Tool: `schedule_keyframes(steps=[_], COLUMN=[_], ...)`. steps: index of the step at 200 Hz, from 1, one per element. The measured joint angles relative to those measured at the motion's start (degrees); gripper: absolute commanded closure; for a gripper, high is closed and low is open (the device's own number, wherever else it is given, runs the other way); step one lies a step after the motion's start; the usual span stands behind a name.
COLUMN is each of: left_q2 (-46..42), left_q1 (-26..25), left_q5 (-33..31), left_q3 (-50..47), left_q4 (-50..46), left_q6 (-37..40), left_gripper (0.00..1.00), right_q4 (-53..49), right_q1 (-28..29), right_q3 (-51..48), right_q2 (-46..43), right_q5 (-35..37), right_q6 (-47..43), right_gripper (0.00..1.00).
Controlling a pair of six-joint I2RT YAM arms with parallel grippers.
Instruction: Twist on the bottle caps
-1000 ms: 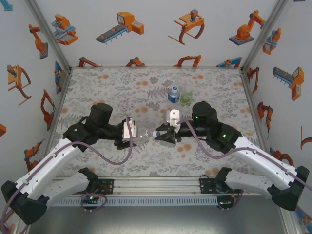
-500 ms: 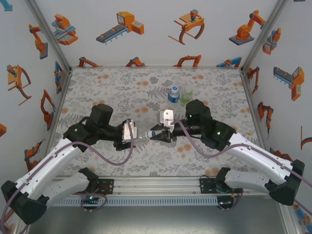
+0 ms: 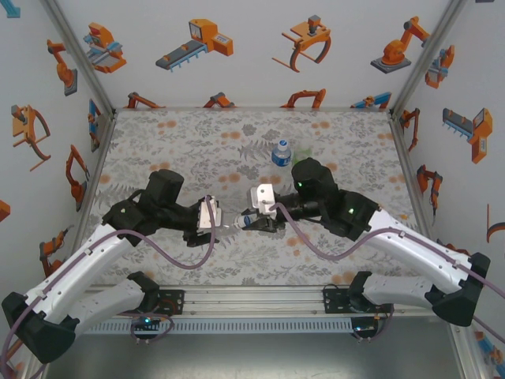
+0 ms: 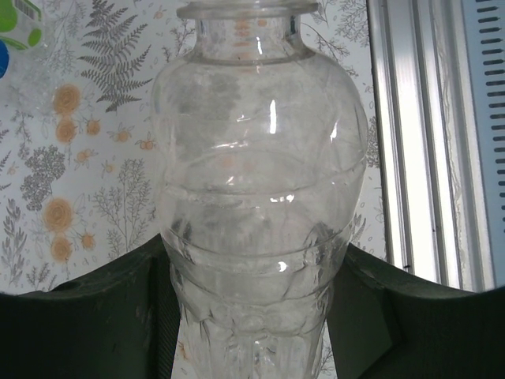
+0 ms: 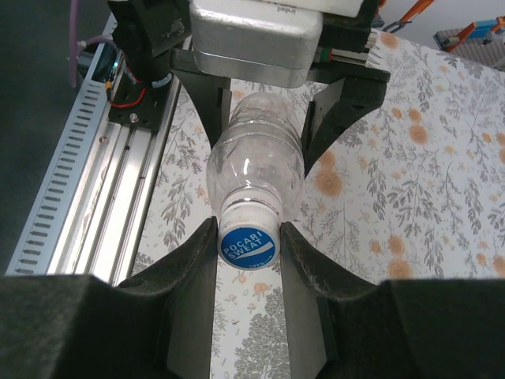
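The left pincer (image 4: pixel 252 316) is closed on the body of the clear bottle (image 4: pixel 260 181), with its dark fingers (image 4: pixel 87 316) pressed against both sides. The bottle is held tilted near the middle of the table (image 3: pixel 173 142), its neck pointing towards the right arm (image 3: pixel 355 217). It does not touch the table. The right pincer (image 5: pixel 251 246) is closed on the cap (image 5: pixel 251 239), pinching it from both sides. The cap sits on the bottle's neck. Its side is white and its blue top reads POCARI SWEAT. How far it is screwed down cannot be told. Farther back, a blue-labelled bottle (image 3: pixel 281 153) stands upright on the table, just beside the right arm.
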Motion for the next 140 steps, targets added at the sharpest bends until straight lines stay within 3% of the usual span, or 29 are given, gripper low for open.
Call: schedule_keyframes(steps=[91, 119, 140], left_q2=[3.1, 3.6, 3.4], left_q1=[0.0, 0.0, 0.0], left_q5=[5.3, 5.6, 5.1], left_q3=[1.4, 1.6, 1.6], left_q4=[-3.4, -3.8, -3.8], left_q6=[0.2, 0.3, 0.3], left_gripper=[1.0, 1.0, 1.0], right_q4=[-2.0, -2.1, -1.1], right_q1=[2.4, 2.4, 2.4], right_q3=[-0.9, -0.9, -0.9], right_q2=[-2.1, -2.1, -1.7], right_q5=[1.2, 1.7, 3.1], right_q6=[-8.7, -6.1, 1.7], right_gripper=[1.0, 1.0, 1.0])
